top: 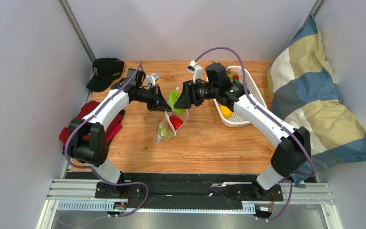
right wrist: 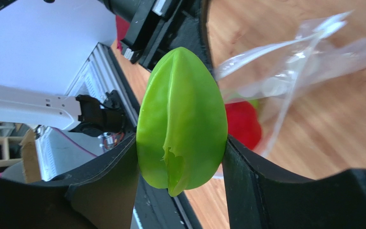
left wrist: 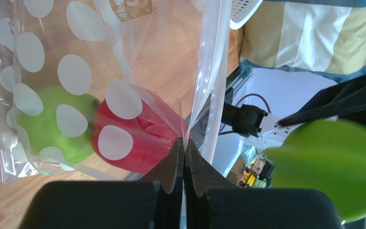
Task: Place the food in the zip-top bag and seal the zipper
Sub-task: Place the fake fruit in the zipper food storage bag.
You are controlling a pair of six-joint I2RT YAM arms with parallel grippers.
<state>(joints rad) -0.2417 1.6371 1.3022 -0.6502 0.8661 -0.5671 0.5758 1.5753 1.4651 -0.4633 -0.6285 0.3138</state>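
- The left gripper point(left wrist: 185, 160) is pinched shut on one lip of the bag point(left wrist: 75, 71), lifting that edge so the mouth faces up and gapes while the rest hangs down toward the table point(top: 209, 143)
- The right gripper point(right wrist: 180, 143) squeezes a green piece point(right wrist: 182, 109) between both fingers and holds it right at the bag's mouth, close to the left gripper, so it can go straight in
- A red pepper point(left wrist: 137, 138) and a round green fruit point(left wrist: 51, 126) already sit at the bottom of the bag, and their weight probably helps keep the film taut
- The clear strip along the raised edge by the left fingers is probably the zipper point(left wrist: 216, 71), though glare makes it hard to be sure; it is not yet pressed together
- A yellow lemon point(top: 225, 111) lies in the white basket point(top: 247, 93) beside the right arm, so loading looks partly done and sealing must wait
- The next move calls for lowering the green piece past the lip before letting go, or it could catch the film and drop outside
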